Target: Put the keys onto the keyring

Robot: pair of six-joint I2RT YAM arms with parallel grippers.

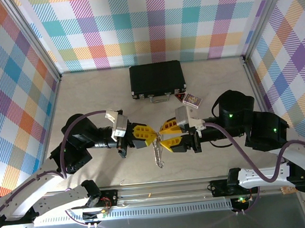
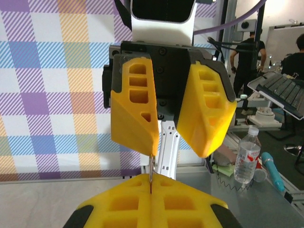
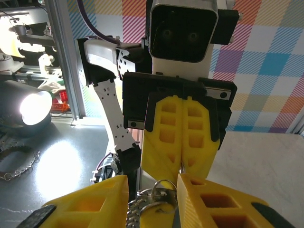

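Finds the keyring (image 1: 158, 154) in mid-air over the middle of the table (image 1: 88, 98), dangling as a floppy silvery chain beneath the spot where the two sets of yellow fingers meet. Puts what looks like one of the keys (image 3: 156, 216), a small silvery head, low against the loop in the right wrist view; cannot tell whether it is threaded on.

Clamps a thin silver sliver, seemingly the ring seen edge-on, between the tightly pressed fingers of the left gripper (image 1: 151, 134). Probably serves to steady the loop: lifted clear of the table, lets the chain drop out of the way and offers the ring squarely to the other claw.

Sets the right gripper (image 1: 160, 136) nose to nose with it, jaws parted a moderate way on either side of ring and key, clasping nothing as far as can be seen. Reads as a release or as room for a fresh bite, with the hold left to the opposite side.

Leaves the closed black case (image 1: 158, 81) well apart at the back, and a small card box (image 1: 192, 100) just off its right front corner.
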